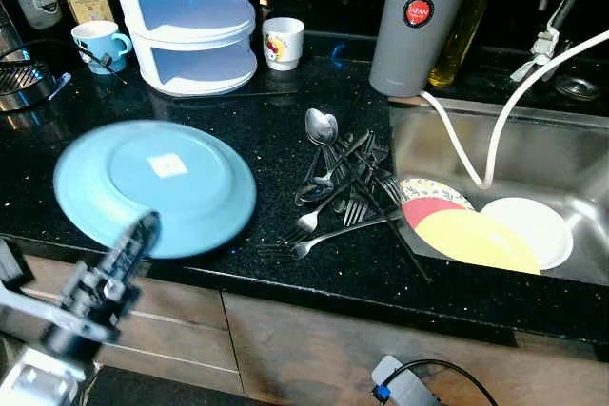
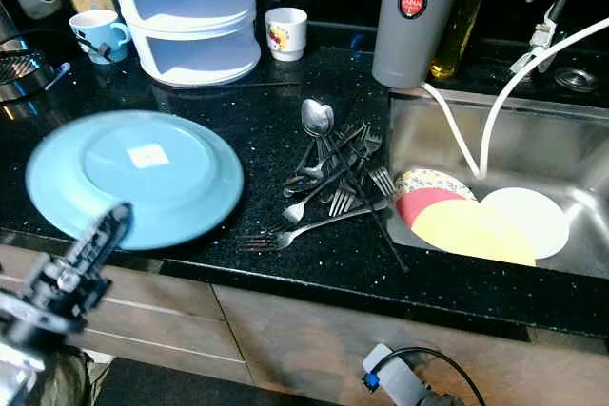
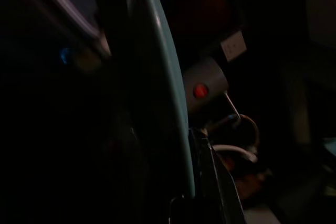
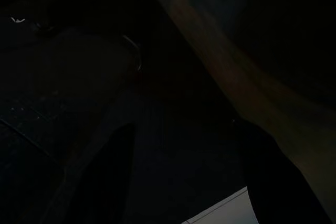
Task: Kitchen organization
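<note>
A light blue plate (image 1: pixel 157 183) hangs blurred just above the black counter (image 1: pixel 266 111) at the left. My left gripper (image 1: pixel 141 233) is shut on its near rim; the left wrist view shows that rim edge-on (image 3: pixel 170 82) beside a black finger (image 3: pixel 218 187). Several forks and spoons (image 1: pixel 338 173) lie piled by the sink (image 1: pixel 542 145). A yellow plate (image 1: pixel 471 238), a white plate (image 1: pixel 535 225) and a red patterned plate (image 1: pixel 426 199) lie in it. The right gripper (image 4: pixel 184 182) hangs low in the dark, its fingers (image 4: pixel 94 182) spread apart with nothing between them.
At the back stand a white stacked container (image 1: pixel 190 30), a blue mug (image 1: pixel 100 43), a white cup (image 1: pixel 283 42), a grey filter canister (image 1: pixel 416 21) and an oil bottle (image 1: pixel 463 35). A white hose (image 1: pixel 495 130) drops into the sink. A metal rack (image 1: pixel 19 83) sits far left.
</note>
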You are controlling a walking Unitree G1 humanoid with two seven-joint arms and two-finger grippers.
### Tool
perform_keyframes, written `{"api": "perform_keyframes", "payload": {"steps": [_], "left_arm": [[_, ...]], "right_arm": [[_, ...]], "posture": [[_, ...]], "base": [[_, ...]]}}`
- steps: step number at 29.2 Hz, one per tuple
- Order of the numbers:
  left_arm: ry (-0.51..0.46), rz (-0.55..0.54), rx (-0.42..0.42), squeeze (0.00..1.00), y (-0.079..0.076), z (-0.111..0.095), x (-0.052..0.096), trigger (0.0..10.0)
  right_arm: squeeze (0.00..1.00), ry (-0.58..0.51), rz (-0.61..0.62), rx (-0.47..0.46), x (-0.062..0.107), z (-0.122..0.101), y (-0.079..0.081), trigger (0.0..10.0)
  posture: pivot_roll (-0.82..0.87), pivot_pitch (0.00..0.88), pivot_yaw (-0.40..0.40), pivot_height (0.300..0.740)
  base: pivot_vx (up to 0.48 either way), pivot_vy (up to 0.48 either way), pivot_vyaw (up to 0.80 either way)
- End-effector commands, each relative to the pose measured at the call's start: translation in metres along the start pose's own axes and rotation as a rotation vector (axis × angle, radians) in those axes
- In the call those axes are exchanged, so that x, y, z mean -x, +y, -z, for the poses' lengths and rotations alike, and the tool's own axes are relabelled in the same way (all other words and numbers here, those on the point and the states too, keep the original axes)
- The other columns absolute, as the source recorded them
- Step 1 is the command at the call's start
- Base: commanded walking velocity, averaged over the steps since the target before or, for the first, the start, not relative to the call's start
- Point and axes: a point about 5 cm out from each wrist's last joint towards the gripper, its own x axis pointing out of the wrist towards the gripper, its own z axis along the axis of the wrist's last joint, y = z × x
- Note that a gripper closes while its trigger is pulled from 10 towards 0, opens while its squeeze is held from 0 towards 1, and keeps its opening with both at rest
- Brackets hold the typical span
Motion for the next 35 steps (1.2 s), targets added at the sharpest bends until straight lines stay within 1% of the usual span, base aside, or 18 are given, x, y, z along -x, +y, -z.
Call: {"api": "perform_keyframes", "payload": {"steps": [1, 3, 5, 9, 11, 13, 14, 15, 16, 17, 22, 24, 26, 27, 31, 32, 34, 35], "left_arm": [[-0.012, -0.026, -0.096, 0.00, -0.002, -0.010, -0.006, 0.0], [-0.010, -0.008, -0.165, 0.00, -0.009, -0.016, -0.016, 0.0], [-0.019, 0.030, -0.174, 0.00, -0.016, -0.019, -0.023, 0.0], [-0.007, 0.174, -0.126, 0.00, -0.037, -0.017, -0.037, 0.0], [0.041, 0.314, -0.065, 0.00, -0.054, -0.010, -0.045, 0.8], [0.058, 0.353, -0.047, 0.00, -0.059, -0.008, -0.046, 1.1], [0.109, 0.460, 0.009, 0.00, -0.071, 0.001, -0.048, 4.5], [0.109, 0.460, 0.009, 0.00, -0.071, 0.001, -0.048, 4.5], [0.140, 0.504, 0.029, 0.00, -0.075, 0.005, -0.049, 7.9], [0.175, 0.522, 0.024, 0.00, -0.076, 0.011, -0.052, 10.0], [0.204, 0.506, 0.007, 0.00, -0.070, 0.018, -0.064, 10.0], [0.221, 0.493, -0.040, 0.00, -0.067, 0.022, -0.079, 10.0], [0.250, 0.486, -0.138, 0.00, -0.067, 0.024, -0.096, 10.0], [0.250, 0.486, -0.138, 0.00, -0.067, 0.024, -0.096, 10.0], [0.290, 0.524, -0.380, 0.00, -0.073, 0.021, -0.130, 10.0], [0.290, 0.524, -0.380, 0.00, -0.073, 0.021, -0.130, 10.0], [0.305, 0.541, -0.433, 0.00, -0.075, 0.021, -0.137, 10.0], [0.365, 0.597, -0.571, 0.00, -0.081, 0.027, -0.151, 10.0]], "right_arm": [[0.00, 0.010, -0.006, 0.011, 0.000, 0.001, 0.001, 10.0], [0.00, 0.010, -0.006, 0.011, 0.000, 0.001, 0.001, 10.0], [0.00, 0.010, -0.006, 0.010, 0.000, 0.001, 0.001, 10.0], [0.00, 0.008, -0.003, 0.008, 0.000, 0.001, 0.001, 10.0], [0.00, 0.011, 0.000, 0.002, 0.000, 0.002, 0.001, 10.0], [0.00, 0.014, -0.002, 0.000, 0.000, 0.002, 0.001, 10.0], [0.00, 0.020, -0.003, 0.008, -0.001, 0.002, 0.002, 10.0], [0.00, 0.020, -0.003, 0.008, -0.001, 0.002, 0.002, 10.0], [0.00, 0.023, -0.005, 0.003, -0.001, 0.002, 0.002, 10.0], [0.00, 0.025, -0.007, -0.003, -0.001, 0.002, 0.002, 10.0], [0.00, 0.025, -0.006, -0.012, -0.001, 0.001, 0.002, 10.0], [0.00, 0.023, -0.004, -0.015, -0.001, 0.001, 0.002, 10.0], [0.00, 0.022, -0.001, -0.020, -0.001, 0.001, 0.003, 10.0], [0.00, 0.022, -0.001, -0.020, -0.001, 0.001, 0.003, 10.0], [0.00, 0.020, 0.003, -0.027, -0.002, 0.000, 0.003, 10.0], [0.00, 0.020, 0.003, -0.027, -0.002, 0.000, 0.003, 10.0], [0.00, 0.020, 0.003, -0.028, -0.002, 0.000, 0.003, 10.0], [0.00, 0.020, 0.003, -0.029, -0.002, 0.000, 0.004, 10.0]], "posture": [[0.10, 0.018, -0.013, 0.740], [0.10, 0.017, -0.011, 0.740], [0.10, 0.017, -0.011, 0.740], [0.09, 0.014, -0.011, 0.740], [0.09, 0.010, -0.009, 0.740], [0.09, 0.009, -0.007, 0.740], [0.09, 0.004, -0.004, 0.740], [0.09, 0.004, -0.004, 0.740], [0.09, 0.004, -0.003, 0.740], [0.08, 0.000, 0.002, 0.740], [0.07, 0.000, 0.007, 0.740], [0.07, 0.000, 0.010, 0.740], [0.07, 0.000, 0.017, 0.740], [0.07, 0.000, 0.017, 0.740], [0.07, 0.000, 0.018, 0.740], [0.07, 0.000, 0.018, 0.740], [0.07, 0.000, 0.018, 0.740], [0.07, 0.000, 0.024, 0.740]], "base": [[0.000, 0.000, 0.00], [0.000, 0.000, 0.00], [0.000, 0.000, 0.00], [0.000, 0.000, 0.00], [0.000, 0.000, 0.00], [0.000, 0.000, 0.00], [0.000, 0.000, -0.66], [0.000, 0.000, -0.66], [0.000, 0.000, -0.79], [0.000, 0.000, -0.79], [0.000, 0.000, -0.80], [0.000, 0.000, -0.79], [0.000, 0.000, -0.80], [0.000, 0.000, -0.80], [0.000, 0.000, -0.79], [0.000, 0.000, -0.79], [0.000, 0.000, -0.80], [0.000, 0.000, -0.80]]}}
